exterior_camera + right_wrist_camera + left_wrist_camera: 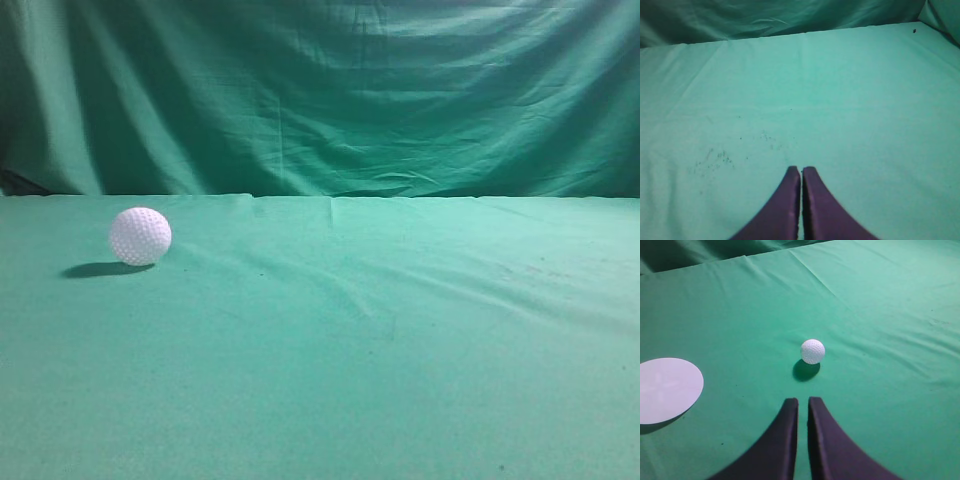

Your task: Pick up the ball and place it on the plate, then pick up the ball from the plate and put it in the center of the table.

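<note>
The white dimpled ball (140, 236) rests on the teal-green table (400, 340) at the left of the exterior view. In the left wrist view the ball (812, 351) lies a short way beyond my left gripper (803, 401), whose dark fingers are nearly together and hold nothing. A flat white round plate (667, 389) lies on the cloth to the left of that gripper. My right gripper (801, 170) is shut and empty over bare cloth. Neither gripper shows in the exterior view. The plate is out of the exterior view.
A draped green curtain (320, 90) hangs behind the table's back edge. Faint dark specks mark the cloth (715, 159) ahead-left of the right gripper.
</note>
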